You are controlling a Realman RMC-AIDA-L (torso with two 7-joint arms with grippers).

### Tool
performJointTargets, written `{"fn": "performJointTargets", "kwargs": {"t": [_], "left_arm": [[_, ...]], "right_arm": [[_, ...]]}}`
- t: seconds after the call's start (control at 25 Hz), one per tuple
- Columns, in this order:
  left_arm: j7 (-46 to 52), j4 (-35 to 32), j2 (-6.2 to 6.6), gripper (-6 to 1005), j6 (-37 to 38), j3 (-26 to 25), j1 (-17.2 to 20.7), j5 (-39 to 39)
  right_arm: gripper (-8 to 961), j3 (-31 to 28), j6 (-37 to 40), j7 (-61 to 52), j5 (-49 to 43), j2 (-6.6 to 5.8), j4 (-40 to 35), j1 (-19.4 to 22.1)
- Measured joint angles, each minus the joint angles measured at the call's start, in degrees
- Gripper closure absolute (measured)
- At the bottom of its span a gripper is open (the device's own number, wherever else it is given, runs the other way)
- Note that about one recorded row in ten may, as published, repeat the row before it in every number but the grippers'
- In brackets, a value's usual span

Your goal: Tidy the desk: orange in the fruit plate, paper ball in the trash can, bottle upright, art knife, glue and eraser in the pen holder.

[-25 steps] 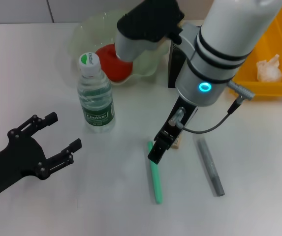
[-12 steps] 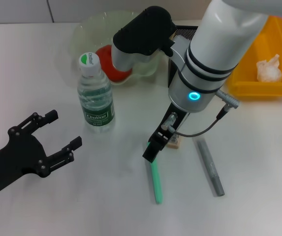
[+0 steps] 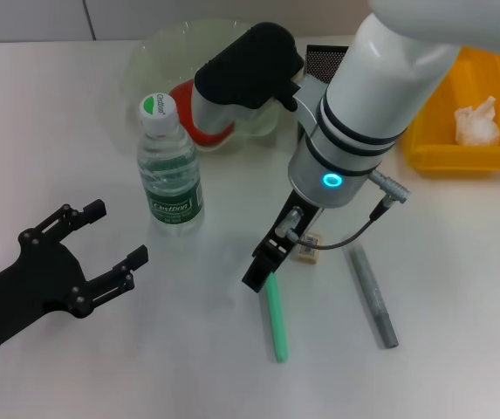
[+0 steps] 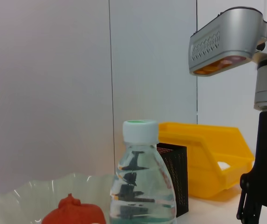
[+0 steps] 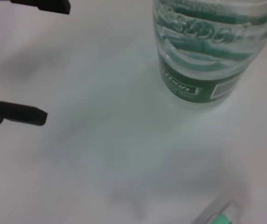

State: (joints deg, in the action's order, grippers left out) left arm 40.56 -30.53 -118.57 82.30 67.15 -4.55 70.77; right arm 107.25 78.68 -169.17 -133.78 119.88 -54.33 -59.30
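Observation:
The bottle (image 3: 169,166) stands upright on the white desk, also seen in the left wrist view as bottle (image 4: 142,186). The orange (image 3: 199,118) lies in the pale-green fruit plate (image 3: 167,44). The paper ball (image 3: 476,122) rests in the yellow trash can (image 3: 494,148). A green art knife (image 3: 275,319), the beige eraser (image 3: 304,251) and a grey glue stick (image 3: 372,297) lie on the desk. My right gripper (image 3: 258,272) hangs just over the knife's far end, beside the eraser. My left gripper (image 3: 119,231) is open and empty at the near left. The pen holder (image 3: 324,61) is partly hidden behind my right arm.
My bulky right arm (image 3: 363,105) crosses the middle of the desk and covers part of the plate and holder. The left wrist view shows the orange (image 4: 72,212), the pen holder (image 4: 173,177) and the trash can (image 4: 208,154) behind the bottle.
My right arm has lowered its gripper a little at the art knife's far end. The left gripper has barely moved.

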Motion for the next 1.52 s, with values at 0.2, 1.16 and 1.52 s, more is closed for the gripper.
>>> {"fn": "performJointTargets", "kwargs": {"t": [0.2,1.16,1.52], "left_arm": [[-0.02,0.03,0.0,183,-0.01,0.0,-0.02,0.09],[-0.64,1.33,0.13,184,1.61,0.61,-0.72,0.3],[-0.66,2.26,0.18,184,2.24,0.62,-0.93,0.39]], "right_arm": [[148,1.32,-0.19,-0.02,0.43,0.0,1.28,-0.44],[148,2.08,-3.67,-0.17,4.15,0.0,6.68,-2.52],[149,2.18,-3.69,-0.2,4.15,0.0,7.75,-2.64]]}}
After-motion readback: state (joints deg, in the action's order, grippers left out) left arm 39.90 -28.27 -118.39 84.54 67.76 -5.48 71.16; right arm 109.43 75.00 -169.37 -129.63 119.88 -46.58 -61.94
